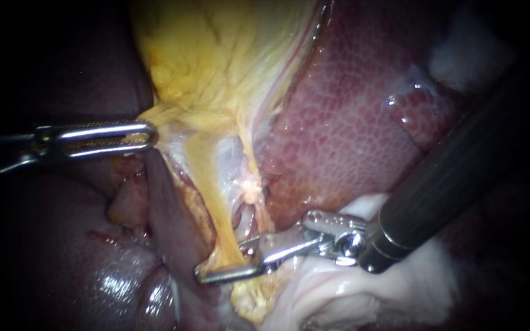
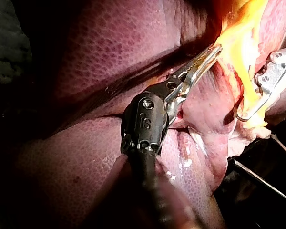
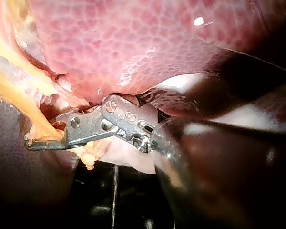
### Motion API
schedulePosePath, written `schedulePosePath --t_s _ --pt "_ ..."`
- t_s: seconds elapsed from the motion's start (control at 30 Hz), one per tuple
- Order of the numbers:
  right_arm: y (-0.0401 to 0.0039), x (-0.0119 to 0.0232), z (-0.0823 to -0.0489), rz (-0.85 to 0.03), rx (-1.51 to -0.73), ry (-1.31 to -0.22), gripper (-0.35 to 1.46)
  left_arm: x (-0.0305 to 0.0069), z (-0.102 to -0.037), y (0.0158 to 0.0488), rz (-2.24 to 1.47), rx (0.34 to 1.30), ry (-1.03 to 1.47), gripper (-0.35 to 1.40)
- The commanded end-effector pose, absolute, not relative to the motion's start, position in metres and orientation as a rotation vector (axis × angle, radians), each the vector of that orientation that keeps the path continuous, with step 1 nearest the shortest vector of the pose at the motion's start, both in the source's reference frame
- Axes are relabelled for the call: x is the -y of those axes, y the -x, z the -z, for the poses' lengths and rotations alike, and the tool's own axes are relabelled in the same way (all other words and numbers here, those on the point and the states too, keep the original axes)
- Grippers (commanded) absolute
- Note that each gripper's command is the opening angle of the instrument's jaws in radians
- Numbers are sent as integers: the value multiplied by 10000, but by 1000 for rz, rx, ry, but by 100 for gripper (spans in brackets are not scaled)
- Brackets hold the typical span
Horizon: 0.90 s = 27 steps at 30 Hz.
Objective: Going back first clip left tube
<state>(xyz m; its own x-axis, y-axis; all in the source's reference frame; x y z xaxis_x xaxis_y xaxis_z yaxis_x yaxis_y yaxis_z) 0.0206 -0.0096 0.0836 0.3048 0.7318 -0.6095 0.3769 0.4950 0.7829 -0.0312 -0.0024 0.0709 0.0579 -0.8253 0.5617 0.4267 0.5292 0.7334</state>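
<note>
My left instrument comes in from the left, its long slotted jaws shut on the yellow tissue at the lower edge of the gallbladder, holding it taut. From there the yellow left tube runs down. A thinner pale tube lies to its right. My right instrument enters from the right on a dark shaft. Its jaws stand open around the lower end of the left tube, one on each side. The right wrist view shows the same jaws straddling the yellow tube. I see no clip.
The mottled red liver fills the right and upper right. Pale folded tissue lies under the right instrument's shaft. Glossy dark liver sits lower left. In the left wrist view the left instrument reaches over liver, with the right instrument beyond it.
</note>
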Motion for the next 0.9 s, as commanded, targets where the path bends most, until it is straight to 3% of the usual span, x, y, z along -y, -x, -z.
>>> schedulePosePath --t_s 0.03,0.27,0.3,0.37,0.43,0.67,0.9 --pt "-206 96 -836 -312 -1304 -1100 -35 24 -708 312 993 1161 -424 -35" --pt "-206 97 -835 -308 -1304 -1103 -35 27 -703 315 996 1160 -422 -35" --pt "-206 96 -834 -306 -1304 -1106 -20 28 -701 316 996 1160 -421 -35" --pt "-207 95 -834 -336 -1306 -1077 26 29 -699 317 999 1159 -418 -35" --pt "-209 91 -833 -363 -1302 -1060 48 30 -697 317 1000 1158 -417 -35" --pt "-211 78 -833 -380 -1332 -943 60 30 -697 317 1000 1158 -417 -35" --pt "-211 56 -851 -387 -1338 -913 60 32 -693 318 1001 1158 -418 -35"
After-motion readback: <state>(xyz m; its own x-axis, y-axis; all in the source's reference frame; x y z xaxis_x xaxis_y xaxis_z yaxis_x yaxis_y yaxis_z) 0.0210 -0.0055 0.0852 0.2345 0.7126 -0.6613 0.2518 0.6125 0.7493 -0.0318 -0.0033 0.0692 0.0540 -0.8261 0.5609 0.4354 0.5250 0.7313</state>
